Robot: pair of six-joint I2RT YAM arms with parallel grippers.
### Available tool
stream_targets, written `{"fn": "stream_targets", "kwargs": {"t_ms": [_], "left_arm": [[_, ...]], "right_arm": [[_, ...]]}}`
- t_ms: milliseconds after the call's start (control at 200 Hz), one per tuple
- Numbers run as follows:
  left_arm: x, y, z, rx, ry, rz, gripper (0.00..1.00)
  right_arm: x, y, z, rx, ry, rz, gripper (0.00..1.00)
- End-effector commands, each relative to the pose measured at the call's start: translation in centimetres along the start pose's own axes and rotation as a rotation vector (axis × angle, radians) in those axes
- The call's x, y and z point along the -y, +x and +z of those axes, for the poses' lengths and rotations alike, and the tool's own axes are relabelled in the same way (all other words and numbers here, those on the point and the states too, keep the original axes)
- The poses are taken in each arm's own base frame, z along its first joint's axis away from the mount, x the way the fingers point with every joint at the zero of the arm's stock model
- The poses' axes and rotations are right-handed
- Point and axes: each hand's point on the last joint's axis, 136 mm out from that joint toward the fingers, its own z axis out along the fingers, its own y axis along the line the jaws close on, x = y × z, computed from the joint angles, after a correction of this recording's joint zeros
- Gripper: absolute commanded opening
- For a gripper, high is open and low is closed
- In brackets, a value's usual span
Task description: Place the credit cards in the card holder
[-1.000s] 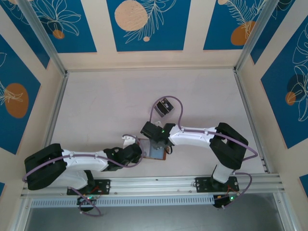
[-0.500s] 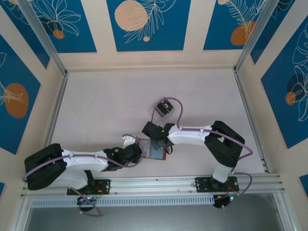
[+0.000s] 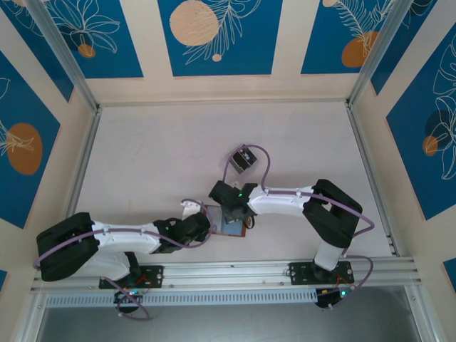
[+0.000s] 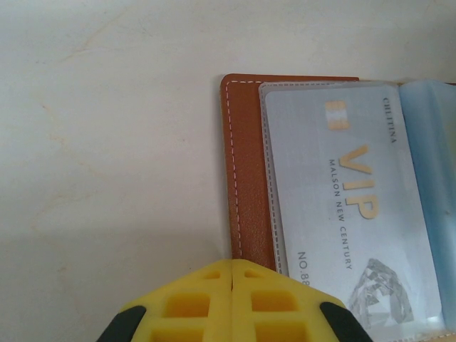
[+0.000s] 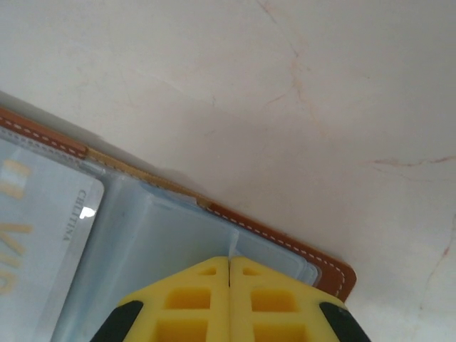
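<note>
Since a second ago the right arm has drawn its elbow inward, and the right gripper [image 5: 229,261] has brought its jaws together over a grey-blue pocket [image 5: 178,235] that looks empty. A pale silver VIP card [image 4: 342,206] already sits in the open brown leather folding wallet [image 3: 231,222], which lies on the desk [image 3: 157,157] between both arms. More cards are probably still to go in. The left gripper [image 4: 233,265] has its jaws together at the wallet's left edge. From above, a small dark object [image 3: 244,158] stands just beyond the wallet. The card's lettering is legible from the left wrist, not from above.
</note>
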Motion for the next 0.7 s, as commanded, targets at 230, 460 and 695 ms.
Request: {"fn": "stream_targets", "kwargs": {"t_ms": [230,460,695], "left_arm": [[-1.2,3.1,0.4,-0.098,-0.044,0.049,0.03],[-0.7,2.9,0.2,-0.088,-0.03,0.047,0.03],[-1.3,2.4,-0.5,-0.07,-0.044,0.037,0.04]], "right_arm": [[-2.2,-1.2,-3.1,-0.004,-0.084,-0.05,0.0],[-6.7,-2.4,-3.3,-0.041,-0.336,0.009,0.08],[-9.7,-3.2,-3.8,-0.077,-0.566,0.058,0.39]]}}
